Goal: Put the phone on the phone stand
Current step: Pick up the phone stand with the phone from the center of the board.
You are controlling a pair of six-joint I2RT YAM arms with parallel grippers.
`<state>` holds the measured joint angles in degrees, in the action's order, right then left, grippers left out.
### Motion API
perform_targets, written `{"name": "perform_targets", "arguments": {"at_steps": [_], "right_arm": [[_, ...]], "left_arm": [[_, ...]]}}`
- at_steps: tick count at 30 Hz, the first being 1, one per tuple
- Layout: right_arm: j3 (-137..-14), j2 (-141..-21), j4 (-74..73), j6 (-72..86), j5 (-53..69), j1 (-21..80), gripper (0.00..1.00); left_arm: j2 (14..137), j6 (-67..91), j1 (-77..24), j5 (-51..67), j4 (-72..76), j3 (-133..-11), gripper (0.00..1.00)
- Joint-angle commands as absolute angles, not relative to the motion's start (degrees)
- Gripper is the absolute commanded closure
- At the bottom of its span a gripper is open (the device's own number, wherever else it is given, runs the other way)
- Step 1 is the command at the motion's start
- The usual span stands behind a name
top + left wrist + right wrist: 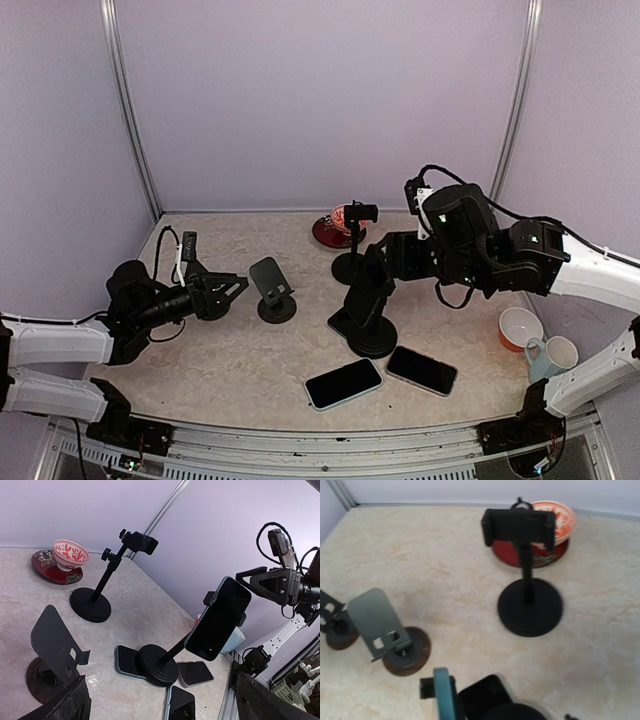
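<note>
The phone (218, 618) is sitting tilted in the clamp of the phone stand (157, 665), in the right half of the left wrist view. The right gripper (388, 258) is hanging just beside the phone's upper end, in the centre of the top view; I cannot tell if its fingers are spread or pressing together. The left gripper (228, 292) is waiting at the left with fingers spread wide, holding nothing. A loose phone (343, 383) and a second loose phone (421, 370) are lying flat at the lower centre, near the stand's base.
</note>
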<state>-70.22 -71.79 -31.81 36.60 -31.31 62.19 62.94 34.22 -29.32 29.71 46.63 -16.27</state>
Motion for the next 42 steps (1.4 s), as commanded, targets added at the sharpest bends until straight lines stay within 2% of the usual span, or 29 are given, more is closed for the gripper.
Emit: {"name": "perform_targets", "arguments": {"at_steps": [1,6,13,22,28,33,42], "right_arm": [[-67.16,-71.6,-25.46,34.24,-24.44,60.89,0.33],[-67.35,-73.22,-25.23,33.34,-22.47,60.19,0.39],[-66.5,-73.39,-24.45,33.04,-20.95,58.67,0.62],[-66.6,-73.92,-24.36,32.56,-19.83,57.75,0.78],[-66.9,-73.83,-23.72,32.16,-18.33,57.51,0.93],[-68.75,-73.81,-23.47,31.28,-17.29,57.37,1.0],[-73.4,-74.1,-25.39,29.69,-18.68,57.05,1.0]], "left_arm": [[63.92,33.32,-30.23,29.22,47.18,-18.84,0.01],[64.61,33.03,-30.87,29.03,46.56,-19.91,0.01],[65.27,32.8,-31.27,28.74,46.05,-20.73,0.01],[65.92,32.58,-31.44,28.73,46.16,-21.29,0.01],[66.18,32.6,-31.63,28.48,46.66,-20.68,0.01],[66.21,32.62,-32.05,28.35,47.28,-19.96,0.01],[65.55,32.6,-32.24,28.13,47.24,-19.69,0.02]]}}
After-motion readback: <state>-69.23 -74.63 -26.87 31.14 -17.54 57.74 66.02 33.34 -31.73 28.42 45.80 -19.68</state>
